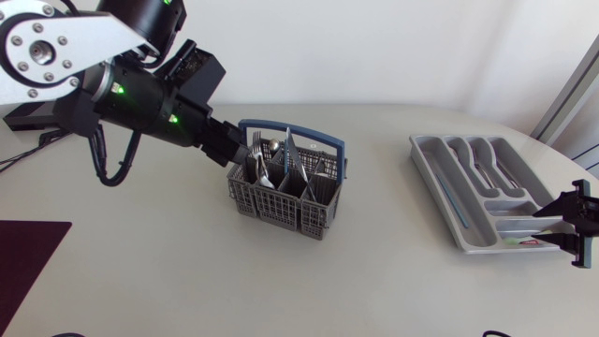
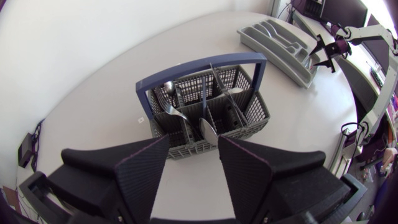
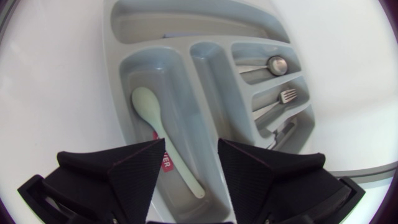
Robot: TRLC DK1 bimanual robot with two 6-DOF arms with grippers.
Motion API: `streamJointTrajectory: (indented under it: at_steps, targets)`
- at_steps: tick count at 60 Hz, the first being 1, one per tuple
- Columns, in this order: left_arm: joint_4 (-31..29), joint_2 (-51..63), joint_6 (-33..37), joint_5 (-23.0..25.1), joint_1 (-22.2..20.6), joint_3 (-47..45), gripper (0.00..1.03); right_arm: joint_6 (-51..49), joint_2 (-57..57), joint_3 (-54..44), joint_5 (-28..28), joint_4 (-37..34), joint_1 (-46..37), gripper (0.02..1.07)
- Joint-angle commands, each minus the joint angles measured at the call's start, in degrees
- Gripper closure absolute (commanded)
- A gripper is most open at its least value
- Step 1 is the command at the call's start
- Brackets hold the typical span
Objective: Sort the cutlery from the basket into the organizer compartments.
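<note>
left end effector (image 2: 193, 146): fingers spread apart, nothing between them and nothing held. the grey basket (image 2: 255, 115) with its blue handle (image 2: 199, 65) stands just ahead of the fingertips. in the head view this end effector (image 1: 234, 150) sits at the basket's (image 1: 276, 208) left rim; whether it touches the rim cannot be determined. metal cutlery (image 1: 271, 164) stands upright in the basket compartments, including a fork (image 1: 257, 140) and a spoon (image 2: 208, 130) at the side nearest the fingers. right end effector (image 3: 191, 144): fingers likewise spread apart, gripping nothing, positioned over one end of the grey organizer (image 3: 205, 62). a pale green spoon (image 3: 149, 109) lies lengthwise in a long compartment, running under the gap between the fingers, beside a red label (image 3: 166, 162). in the narrow compartments to one side lie a metal spoon (image 3: 277, 63) and a metal fork (image 3: 286, 95), each in its own slot. in the head view the right end effector (image 1: 562, 211) is at the organizer's (image 1: 426, 154) right end. basket and organizer rest well apart on the light tabletop (image 1: 140, 262), basket near the middle, organizer toward the right edge.
</note>
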Motion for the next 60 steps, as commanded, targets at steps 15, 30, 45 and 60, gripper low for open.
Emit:
streamJointTrajectory:
  at_steps: [15,30,45,60]
  targets:
    - [0.55,0.12,0.15,-0.64,-1.59,-3.01,0.49,8.90,-8.07,-1.71,-5.65,-3.49,0.44,0.20]
    - [-6.48,5.13,-3.54,-2.05,-4.67,4.55,0.49,11.97,-15.46,-9.97,-9.69,-4.28,1.76,0.20]
    - [-17.03,11.63,-9.43,-2.67,-6.25,16.59,0.49,13.91,-24.24,-19.81,-11.19,-3.49,4.48,0.20]
    - [-17.55,15.50,-10.14,-8.47,-6.78,18.96,0.49,19.80,-31.10,-24.56,-11.71,-2.44,8.17,0.20]
